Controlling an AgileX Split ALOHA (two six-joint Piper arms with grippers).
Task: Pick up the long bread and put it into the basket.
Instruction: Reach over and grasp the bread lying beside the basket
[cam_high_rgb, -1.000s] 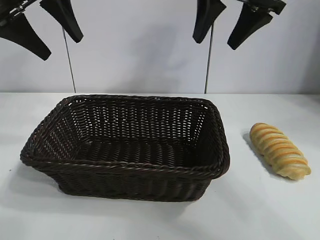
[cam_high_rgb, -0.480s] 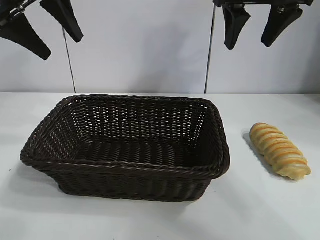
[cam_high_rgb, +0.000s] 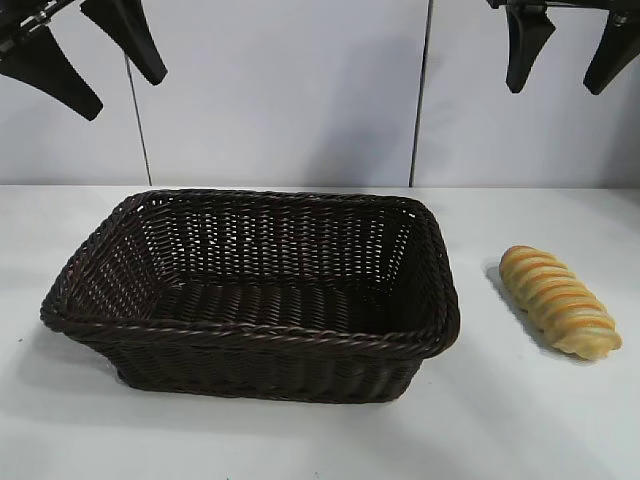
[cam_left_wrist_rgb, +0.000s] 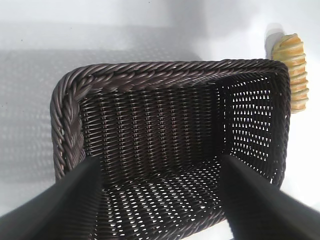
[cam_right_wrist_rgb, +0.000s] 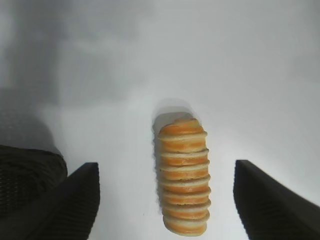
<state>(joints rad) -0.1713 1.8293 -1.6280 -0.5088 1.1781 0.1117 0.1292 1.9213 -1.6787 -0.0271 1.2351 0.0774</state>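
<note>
Right gripper (cam_high_rgb: 572, 50), high at the upper right of the exterior view, fingers spread wide and pointing down, holding nothing. In the right wrist view the two dark fingers (cam_right_wrist_rgb: 75, 200) frame the long bread (cam_right_wrist_rgb: 183, 175), which lies lengthwise between them but well below, untouched. Left gripper (cam_high_rgb: 85, 55), parked high at the upper left of the exterior view, fingers likewise spread and empty, angled down toward the basket (cam_high_rgb: 250, 340); its wrist view looks between the fingers (cam_left_wrist_rgb: 65, 200) into the basket's woven interior.

The long bread (cam_high_rgb: 560, 301), a golden-tan loaf with darker orange crosswise ridges, rests on the white table (cam_high_rgb: 520, 430) to the right of the basket, near its right wall but apart from it, lying diagonally with one end toward the back wall and the other toward the camera. The basket, dark brown wicker with flared sides and a braided rim, stands upright at the centre-left of the table; no object shows inside it. A corner of its rim appears at the edge of the right wrist view, beside the loaf
</note>
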